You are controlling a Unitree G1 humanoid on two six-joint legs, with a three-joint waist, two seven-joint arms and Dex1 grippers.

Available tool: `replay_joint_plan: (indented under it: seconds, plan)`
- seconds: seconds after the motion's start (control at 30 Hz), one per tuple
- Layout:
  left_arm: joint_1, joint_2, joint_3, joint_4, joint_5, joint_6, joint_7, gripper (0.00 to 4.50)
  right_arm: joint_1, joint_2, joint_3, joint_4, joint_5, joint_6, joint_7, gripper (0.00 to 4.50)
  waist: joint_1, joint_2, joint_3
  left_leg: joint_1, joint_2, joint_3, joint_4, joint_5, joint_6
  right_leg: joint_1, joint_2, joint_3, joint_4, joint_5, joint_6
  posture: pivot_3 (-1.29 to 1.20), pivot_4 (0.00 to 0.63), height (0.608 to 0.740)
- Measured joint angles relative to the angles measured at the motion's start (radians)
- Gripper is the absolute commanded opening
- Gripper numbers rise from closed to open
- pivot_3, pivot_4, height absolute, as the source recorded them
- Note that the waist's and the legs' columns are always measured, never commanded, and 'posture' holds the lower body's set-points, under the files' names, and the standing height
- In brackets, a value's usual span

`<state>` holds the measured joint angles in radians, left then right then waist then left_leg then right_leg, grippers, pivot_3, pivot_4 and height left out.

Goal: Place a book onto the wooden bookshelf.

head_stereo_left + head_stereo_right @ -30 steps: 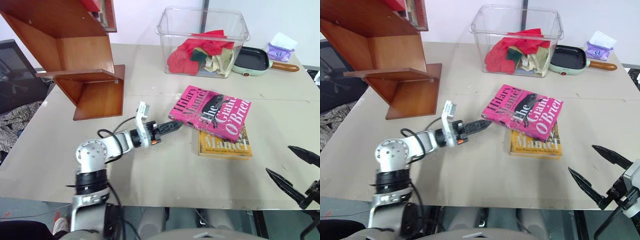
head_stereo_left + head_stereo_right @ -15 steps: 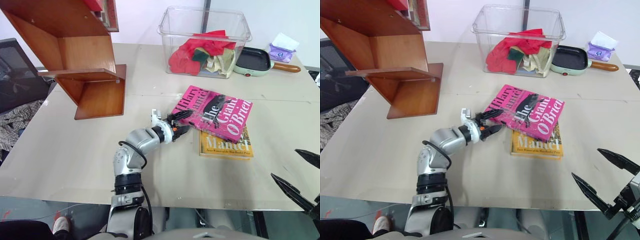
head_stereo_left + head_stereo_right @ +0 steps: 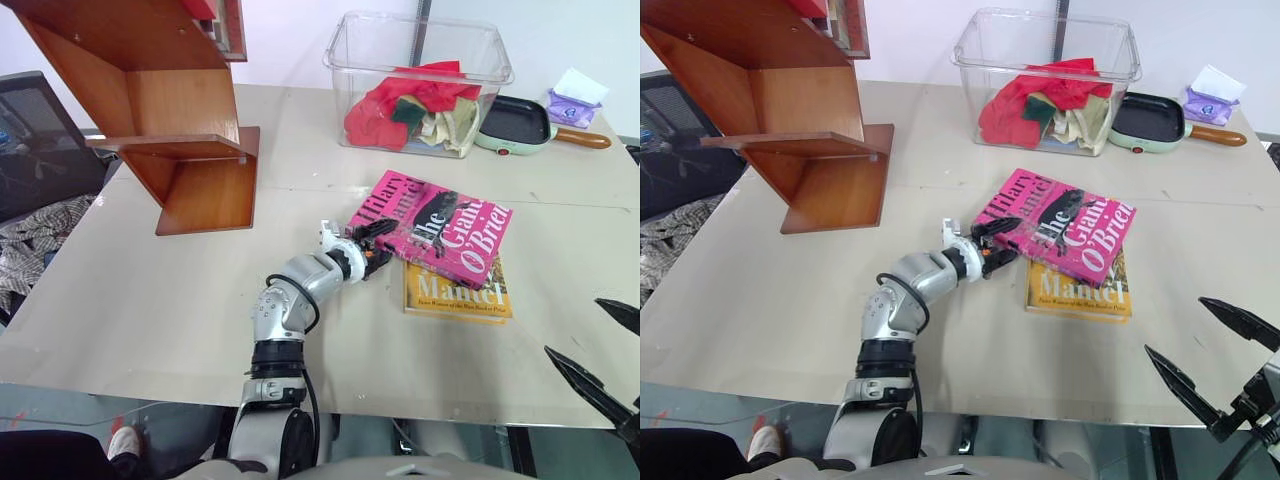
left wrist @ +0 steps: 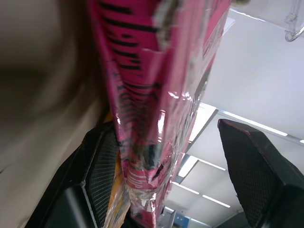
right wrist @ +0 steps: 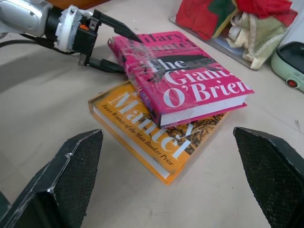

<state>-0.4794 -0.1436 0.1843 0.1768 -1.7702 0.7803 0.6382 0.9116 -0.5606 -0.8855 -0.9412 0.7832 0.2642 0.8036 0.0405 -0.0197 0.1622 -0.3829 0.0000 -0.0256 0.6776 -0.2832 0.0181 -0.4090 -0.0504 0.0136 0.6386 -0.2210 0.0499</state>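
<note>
on the beige table (image 3: 150, 300), the largest item is the wooden bookshelf (image 3: 170, 110), standing at the far left corner, well apart from the books. a clear bin of cloths (image 3: 420, 85) sits at the far edge with a small pan (image 3: 515, 120) beside it. near the table centre the book (image 3: 435, 225) lies flat, stacked askew on an orange-yellow book (image 3: 460, 292). the left gripper (image 3: 992, 243) has its fingers spread to either side of the pink book's near corner, one above the cover and one below, not yet clamped; the left wrist view shows the spine between the two pads with a gap on one side. the right gripper (image 5: 171, 171) hangs spread and empty near the table's front edge. for the step in hand, seat the corner deeper between the pads before closing, so the grip takes cover and pages together; a shallow pinch on the glossy wrapping would likely slip. keep the lower finger off the orange-yellow book, so that it is not dragged along.
</note>
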Motion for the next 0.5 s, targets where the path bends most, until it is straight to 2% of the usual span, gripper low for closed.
replay_joint_plan:
  seconds: [0.13,0.27,0.4,0.43,0.5]
  plan:
    - [-0.048,-0.02,-0.001,0.081,0.081,0.009,-0.129,3.36,0.007,0.014,0.0,-0.005,-0.003,-0.005,-0.001,4.44,0.001,0.0,0.0,-0.001,-0.001,0.0,0.0,0.0,0.0,0.0,0.0,0.0,-0.001,0.0,0.0,0.0,0.15,0.74]
    - [-0.067,-0.027,0.004,0.125,0.137,0.007,-0.211,2.33,0.018,0.028,0.0,-0.012,-0.007,-0.009,-0.001,4.5,-0.001,0.0,0.0,-0.001,-0.001,-0.001,0.0,0.0,0.001,0.0,0.0,0.0,-0.002,0.0,0.0,0.0,0.15,0.74]
    - [-0.069,-0.028,0.012,0.131,0.16,-0.01,-0.241,0.4,0.022,0.038,0.001,-0.017,-0.015,-0.016,-0.001,4.5,-0.002,0.0,0.0,-0.001,0.0,-0.002,0.0,0.0,0.001,0.0,0.0,0.0,-0.002,0.0,0.0,0.0,0.15,0.74]
    - [-0.069,-0.028,0.013,0.131,0.161,-0.014,-0.244,0.1,0.022,0.038,0.003,-0.019,-0.017,-0.017,-0.001,4.5,-0.002,0.0,0.0,-0.001,0.0,-0.002,0.0,0.0,0.001,0.0,0.0,0.0,-0.002,0.0,0.0,0.0,0.15,0.74]
    - [-0.069,-0.028,0.013,0.128,0.165,-0.023,-0.243,0.04,0.021,0.042,0.007,-0.019,-0.026,-0.02,-0.001,4.5,-0.002,0.0,0.0,-0.001,0.001,-0.003,0.0,0.0,0.001,0.0,0.001,0.0,-0.002,0.0,0.0,0.0,0.15,0.74]
